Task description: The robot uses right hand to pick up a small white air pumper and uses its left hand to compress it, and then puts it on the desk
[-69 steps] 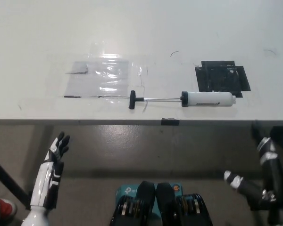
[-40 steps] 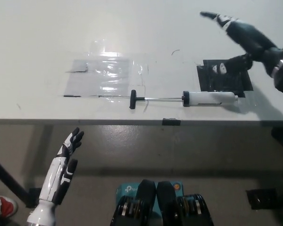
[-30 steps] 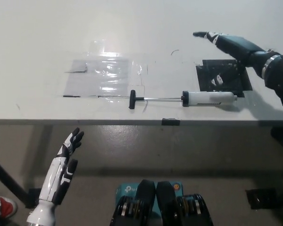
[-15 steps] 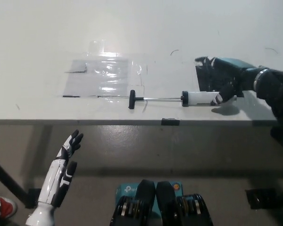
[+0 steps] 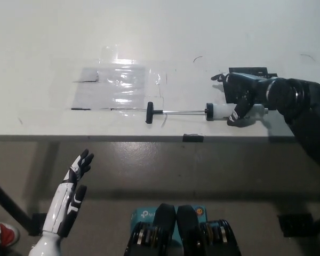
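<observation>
White pump on the desk, black hand on its barrel

White left hand (image 5: 70, 181) is hovering below the desk edge at the lower left, holding nothing, its fingers spread apart. Clear glossy plastic film (image 5: 117, 85) is lying flat on the white desk (image 5: 53, 32). Just right of it, the small white air pumper (image 5: 202, 112) is lying on the desk near the front edge, its black T-handle (image 5: 149, 112) pointing left and its thin metal rod pulled out. Black right hand (image 5: 240, 98) is resting over the white barrel, fingers still open. Black tape patch (image 5: 250, 72) is lying partly hidden behind that hand.
</observation>
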You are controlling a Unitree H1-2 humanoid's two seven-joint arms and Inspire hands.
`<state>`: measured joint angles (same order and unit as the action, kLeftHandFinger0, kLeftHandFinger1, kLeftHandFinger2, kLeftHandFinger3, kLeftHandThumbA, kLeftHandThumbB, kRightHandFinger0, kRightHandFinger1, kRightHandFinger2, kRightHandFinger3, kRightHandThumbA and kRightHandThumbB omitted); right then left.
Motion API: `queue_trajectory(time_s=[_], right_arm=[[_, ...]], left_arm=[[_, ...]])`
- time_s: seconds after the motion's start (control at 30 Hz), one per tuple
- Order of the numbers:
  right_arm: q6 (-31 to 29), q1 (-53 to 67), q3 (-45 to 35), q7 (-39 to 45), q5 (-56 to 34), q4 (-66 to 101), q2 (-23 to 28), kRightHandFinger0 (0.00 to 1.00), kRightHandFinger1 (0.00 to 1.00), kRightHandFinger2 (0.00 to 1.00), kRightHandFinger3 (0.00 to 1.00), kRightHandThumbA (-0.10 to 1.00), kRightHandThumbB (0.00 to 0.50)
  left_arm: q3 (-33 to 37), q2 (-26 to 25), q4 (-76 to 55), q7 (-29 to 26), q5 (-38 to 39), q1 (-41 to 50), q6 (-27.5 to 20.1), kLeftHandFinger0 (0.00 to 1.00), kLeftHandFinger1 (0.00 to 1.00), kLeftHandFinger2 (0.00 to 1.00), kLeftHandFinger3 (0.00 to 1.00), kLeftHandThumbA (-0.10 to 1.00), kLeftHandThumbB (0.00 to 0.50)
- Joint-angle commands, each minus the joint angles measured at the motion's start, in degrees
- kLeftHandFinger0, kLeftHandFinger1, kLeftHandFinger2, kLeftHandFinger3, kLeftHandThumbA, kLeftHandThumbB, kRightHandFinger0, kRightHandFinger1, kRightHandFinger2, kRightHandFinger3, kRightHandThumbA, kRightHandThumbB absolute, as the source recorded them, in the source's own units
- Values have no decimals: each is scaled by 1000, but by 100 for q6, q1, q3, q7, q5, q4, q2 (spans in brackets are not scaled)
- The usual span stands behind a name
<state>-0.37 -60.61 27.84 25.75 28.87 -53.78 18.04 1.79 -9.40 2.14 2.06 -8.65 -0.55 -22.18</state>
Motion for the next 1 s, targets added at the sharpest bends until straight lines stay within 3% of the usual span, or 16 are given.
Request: queue_trajectory(time_s=[0.0,0.17,0.37,0.5,0.53,0.57,0.6,0.63,0.67,0.7,0.73,0.83,0.87,0.9,0.93,0.97], right_arm=[[-258,-439,-64,-288,49,-81,-36,1000,1000,1000,1000,1000,450],[-126,-515,-98,-155,-7,-270,-76,1000,1000,1000,1000,1000,479],[-5,-588,26,35,83,-611,-111,1000,1000,1000,1000,962,459],[-141,-555,361,-116,377,-1034,-183,1000,1000,1000,1000,837,491],[-134,-524,447,-165,427,-1218,-221,975,1000,1000,1000,593,422],[-127,-502,509,-238,464,-1305,-246,908,961,933,904,454,370],[-156,-433,633,-447,589,-1392,-278,623,641,571,547,85,230],[-212,-357,792,-726,745,-1486,-308,399,507,516,470,-63,273],[-206,-124,1135,-1211,1111,-1503,-332,16,85,268,423,-99,241],[-209,-96,1198,-1311,1130,-1537,-339,1,46,304,418,-100,231],[-265,20,1207,-1503,1075,-1619,-361,0,126,402,481,-100,211],[-558,143,1208,-1917,1000,-1802,-342,564,638,765,733,-100,185],[-613,133,1190,-1983,972,-1857,-342,645,704,796,736,-100,197],[-667,146,1138,-2063,921,-1842,-329,431,527,622,607,-100,203],[-690,141,1134,-2097,922,-1870,-335,384,499,600,594,-100,202],[-737,155,1059,-2131,855,-1831,-316,84,241,392,448,-100,185]], left_arm=[[-16,-94,-212,37,2,43,-78,1000,1000,1000,1000,1000,283],[-15,-111,-199,53,17,50,-81,1000,1000,1000,1000,1000,272],[-31,-98,-225,53,79,55,-45,1000,1000,1000,1000,1000,259],[-59,-77,-199,2,37,34,-42,1000,1000,1000,1000,1000,277],[-64,-83,-197,8,34,-24,-12,1000,1000,1000,1000,1000,290],[-67,-77,-198,4,31,-25,-7,1000,1000,1000,1000,1000,298],[-75,-71,-202,-5,34,-30,-3,1000,1000,1000,1000,1000,307],[-87,-62,-207,-14,40,-44,2,1000,1000,1000,1000,1000,308],[-101,-73,-235,0,79,-61,16,1000,1000,1000,1000,1000,316],[-108,-81,-241,9,93,-84,20,1000,1000,1000,1000,1000,316],[-127,-83,-257,3,89,-102,80,1000,1000,1000,1000,1000,324],[-160,-96,-217,19,130,-205,97,1000,1000,1000,1000,1000,319],[-165,-95,-208,24,134,-224,90,1000,1000,1000,1000,1000,316],[-168,-95,-200,38,144,-242,79,1000,1000,1000,1000,1000,315],[-171,-93,-199,43,145,-243,78,1000,1000,1000,1000,1000,314],[-177,-85,-193,38,156,-243,62,1000,1000,1000,1000,1000,304]])
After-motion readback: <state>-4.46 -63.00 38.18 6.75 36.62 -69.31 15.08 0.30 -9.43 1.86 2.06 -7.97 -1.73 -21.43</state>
